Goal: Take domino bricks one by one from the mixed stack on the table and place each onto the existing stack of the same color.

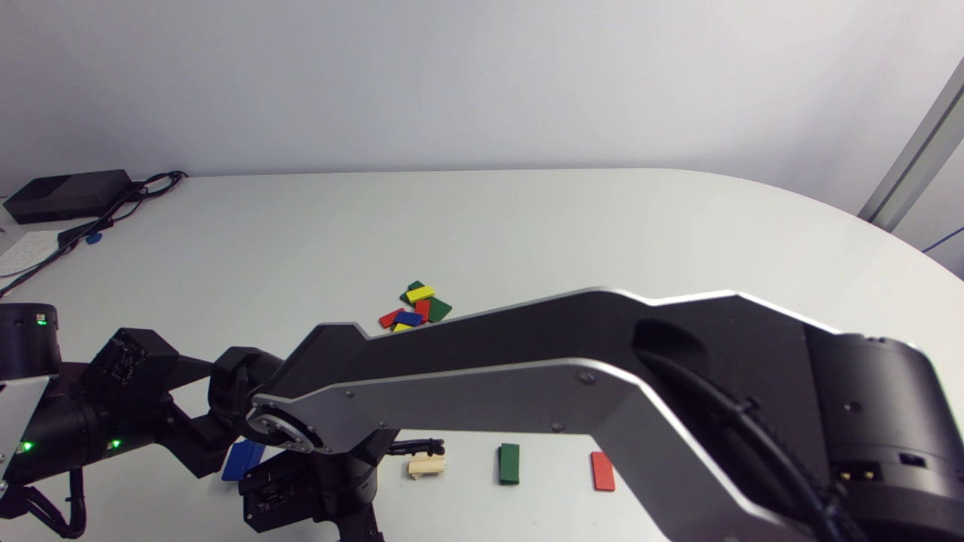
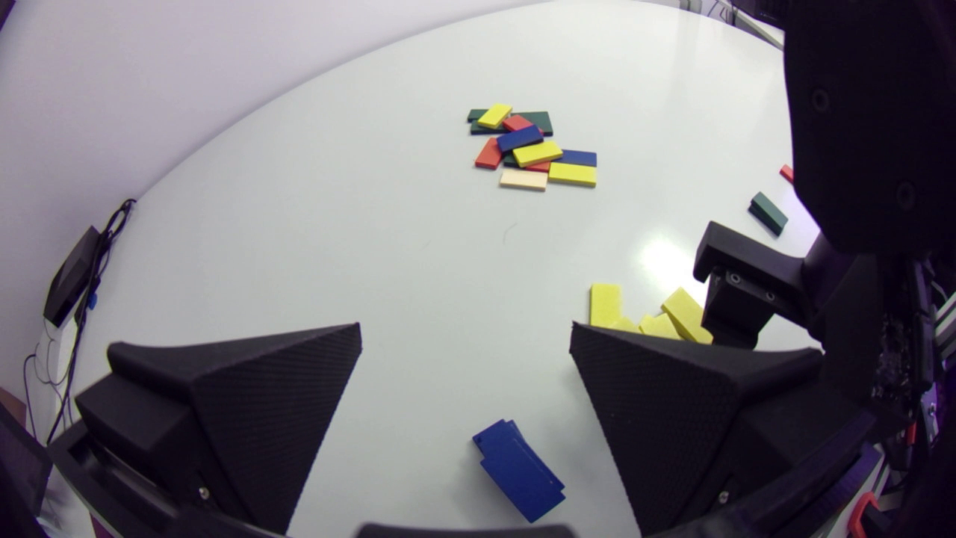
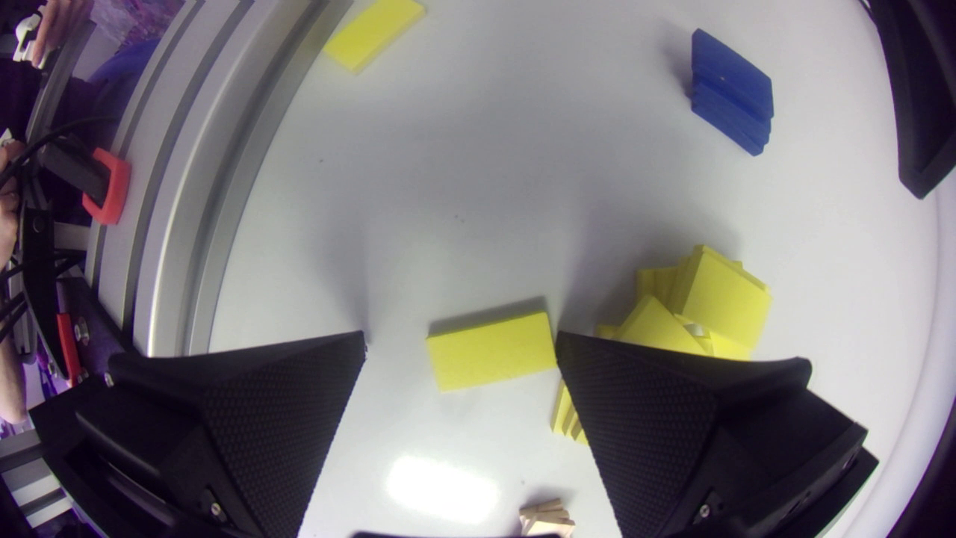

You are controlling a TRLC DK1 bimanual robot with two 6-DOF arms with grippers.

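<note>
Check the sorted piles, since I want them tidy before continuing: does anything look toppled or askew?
The yellow stack lies collapsed: its bricks lean at odd angles beside the right tool. One yellow brick lies flat between its open fingers, and a stray yellow brick sits near the table edge. The blue stack is slightly staggered.

You'll find the mixed pile (image 1: pixel 416 307) at the middle of the table (image 1: pixel 527 226), and a row of stacks (image 1: pixel 509 463) along its near edge. The leftmost stack (image 2: pixel 519 469) lies under the left gripper (image 2: pixel 464 334). A toppled stack (image 3: pixel 702 302) sits just beside the right gripper (image 3: pixel 460 340), with a single brick (image 3: pixel 491 350) flat between its fingers.
</note>
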